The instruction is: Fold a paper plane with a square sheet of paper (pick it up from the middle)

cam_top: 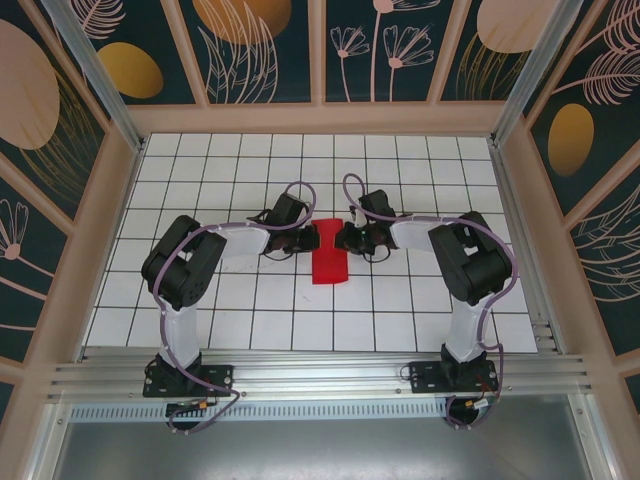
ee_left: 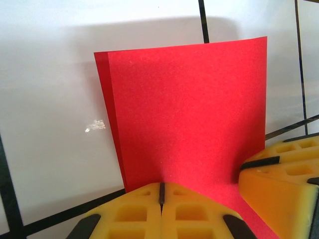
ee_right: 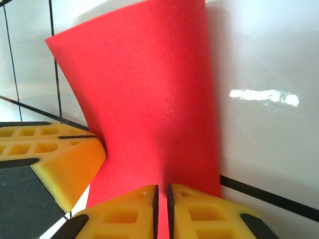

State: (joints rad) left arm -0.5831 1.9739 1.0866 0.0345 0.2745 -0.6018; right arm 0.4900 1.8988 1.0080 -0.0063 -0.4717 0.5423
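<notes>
The square sheet of paper [cam_top: 328, 266] is bright red and lies folded on the white grid table [cam_top: 400, 300], near the middle. A doubled edge shows along its left side in the left wrist view [ee_left: 189, 109]. My left gripper [cam_top: 311, 240] [ee_left: 161, 191] is shut, its tips pressed against the sheet's near edge with nothing showing between them. My right gripper [cam_top: 346, 238] [ee_right: 161, 193] faces it from the other side. Its jaws stand a thin slit apart, and red paper [ee_right: 149, 99] shows in the slit. The sheet bows up slightly at that side.
Each wrist view catches the other gripper's yellow fingers [ee_left: 281, 174] [ee_right: 55, 159] close beside the sheet. Wooden walls [cam_top: 320, 118] and aluminium rails [cam_top: 320, 375] enclose the table. Open tiles lie all around the paper.
</notes>
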